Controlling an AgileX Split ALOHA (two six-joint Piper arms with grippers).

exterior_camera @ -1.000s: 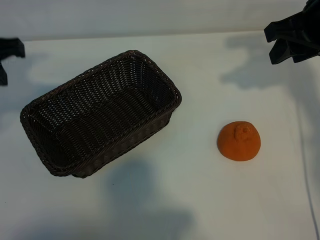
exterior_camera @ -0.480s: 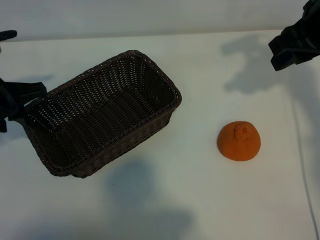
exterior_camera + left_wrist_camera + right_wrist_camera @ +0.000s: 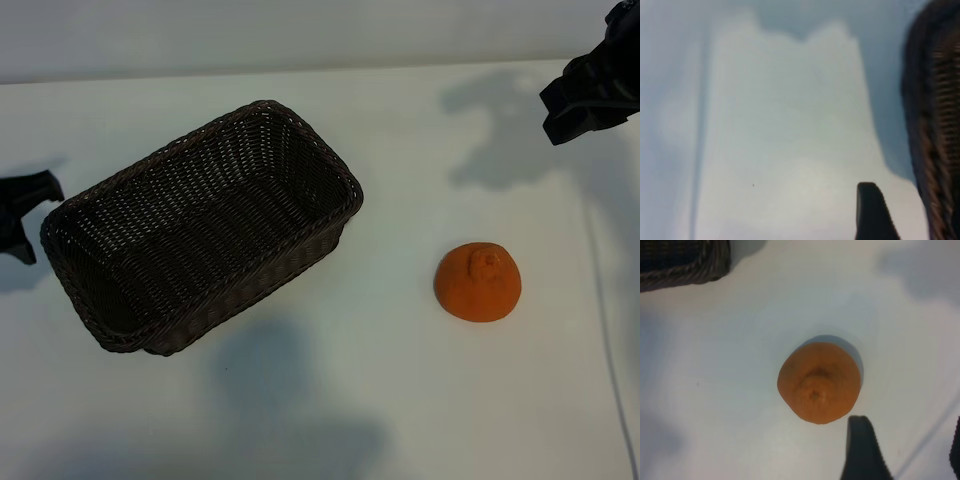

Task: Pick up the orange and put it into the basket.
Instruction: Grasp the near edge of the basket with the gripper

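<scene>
Orange (image 3: 478, 282) on table, not yet picked | basket (image 3: 200, 225) empty | L gripper (image 3: 22, 215) & R gripper (image 3: 590, 95) jaws apart, holding nothing | pick + place left

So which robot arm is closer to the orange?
The right one. The right gripper hangs above the table up and to the right of the orange, apart from it. The left gripper is far off, beyond the basket.

The orange (image 3: 478, 282) is showing bright, dimpled orange skin; the basket (image 3: 200, 228) is showing dark-brown woven wicker; the table (image 3: 400, 400) is looking white.
</scene>
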